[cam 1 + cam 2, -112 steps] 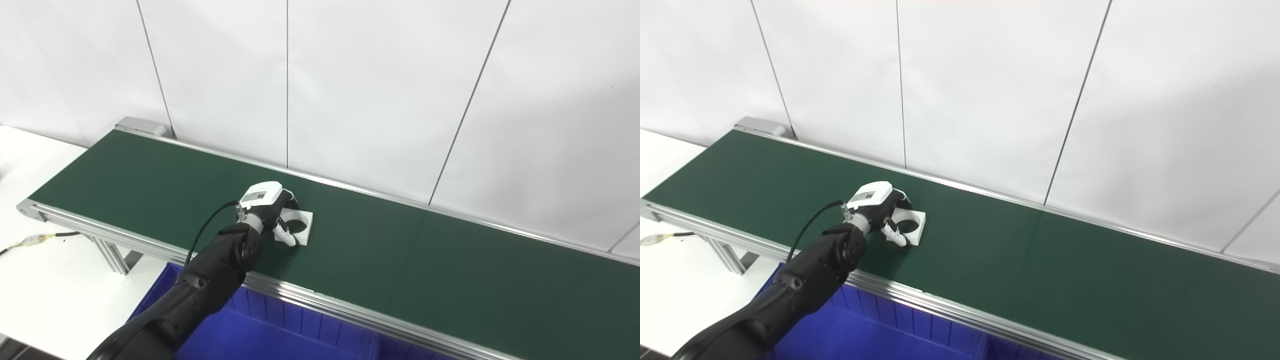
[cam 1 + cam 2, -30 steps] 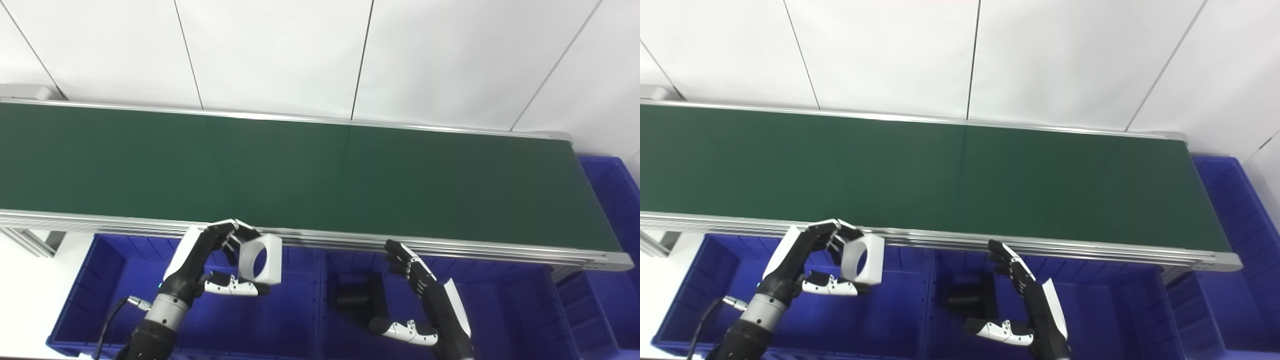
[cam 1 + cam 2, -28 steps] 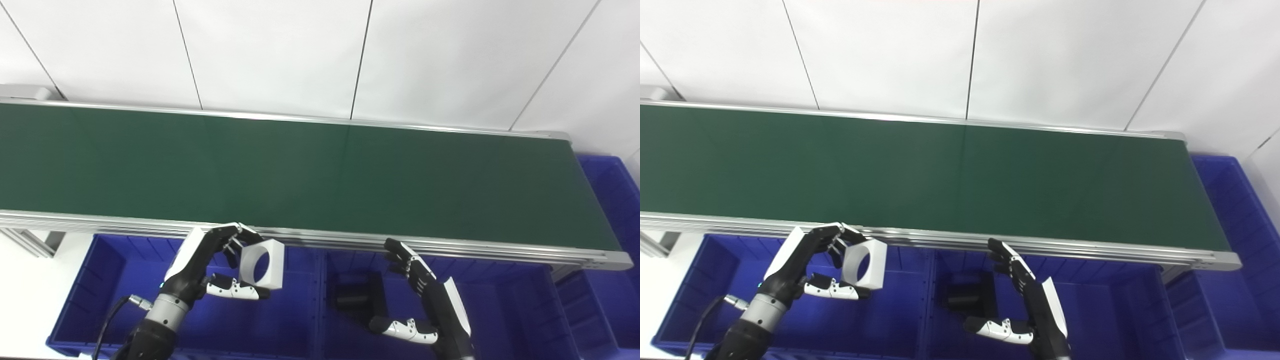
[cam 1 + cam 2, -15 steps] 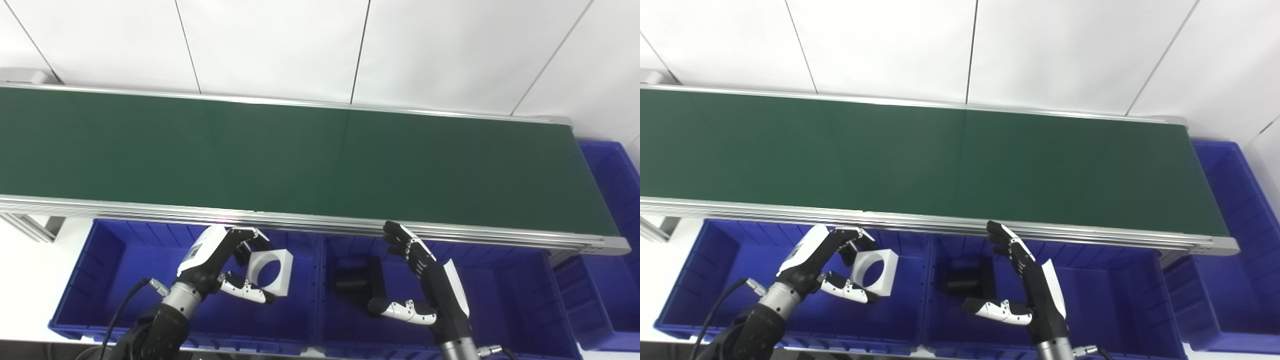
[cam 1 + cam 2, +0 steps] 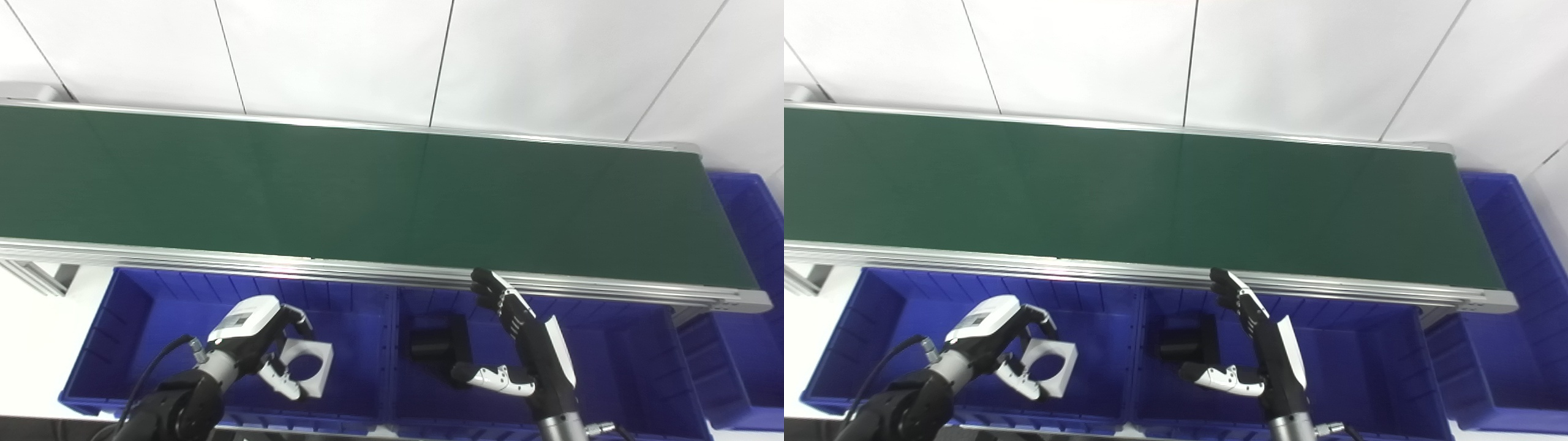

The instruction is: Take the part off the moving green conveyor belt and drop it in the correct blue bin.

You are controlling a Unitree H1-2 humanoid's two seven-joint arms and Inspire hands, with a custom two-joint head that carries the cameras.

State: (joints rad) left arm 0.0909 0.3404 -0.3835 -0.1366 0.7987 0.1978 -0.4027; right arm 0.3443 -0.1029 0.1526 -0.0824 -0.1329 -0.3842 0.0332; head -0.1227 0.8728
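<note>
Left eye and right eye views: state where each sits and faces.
Left eye view: on the head, facing down at the belt and bins; left hand holding the white part, right hand open.
Right eye view: beside it, slightly rightward; same hands.
Shared: the whole scene, including the black part.

The left hand (image 5: 254, 343) has dropped from the belt (image 5: 367, 196) edge down into the left bin (image 5: 122, 306), moving toward 7 o'clock, taking the white part (image 5: 309, 364) with it. The part, upright a second ago, now lies tilted flatter, low in the bin, fingers (image 5: 294, 315) and thumb still around it. The view has tipped down slightly.
</note>
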